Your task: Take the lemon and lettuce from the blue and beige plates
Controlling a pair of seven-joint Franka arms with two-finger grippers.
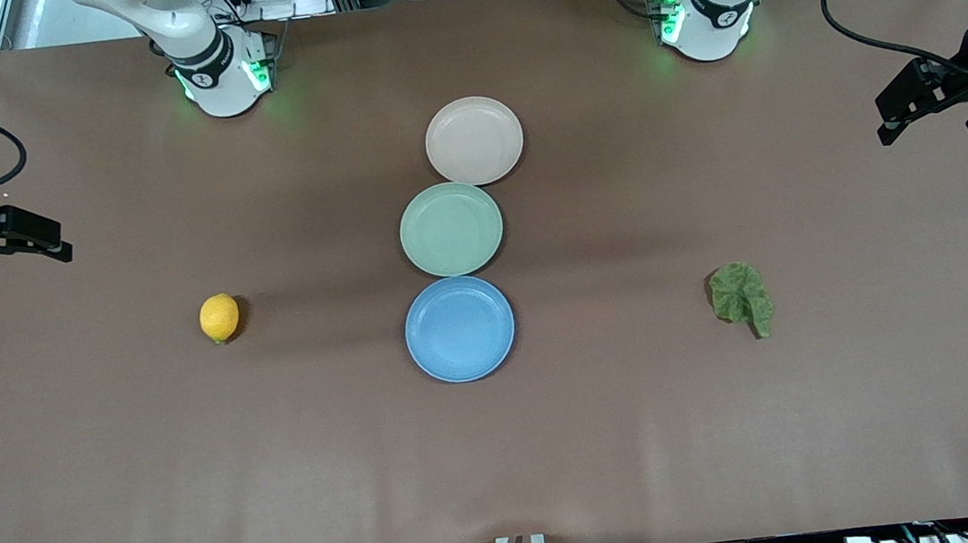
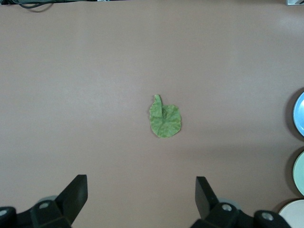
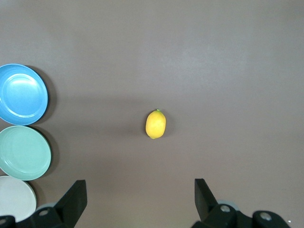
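The lemon (image 1: 219,318) lies on the bare table toward the right arm's end, not on a plate; it also shows in the right wrist view (image 3: 156,124). The lettuce (image 1: 742,298) lies on the table toward the left arm's end, also in the left wrist view (image 2: 165,118). The blue plate (image 1: 459,328) and beige plate (image 1: 474,140) hold nothing. My left gripper (image 1: 928,135) (image 2: 141,190) is open and empty, up over the table's edge at its own end. My right gripper (image 1: 29,261) (image 3: 140,192) is open and empty over its end.
A mint-green plate (image 1: 451,228), also holding nothing, lies between the blue and beige plates, the three in a row down the table's middle. The plates show at the edge of both wrist views: blue (image 3: 21,94), mint (image 3: 23,152), beige (image 3: 14,199).
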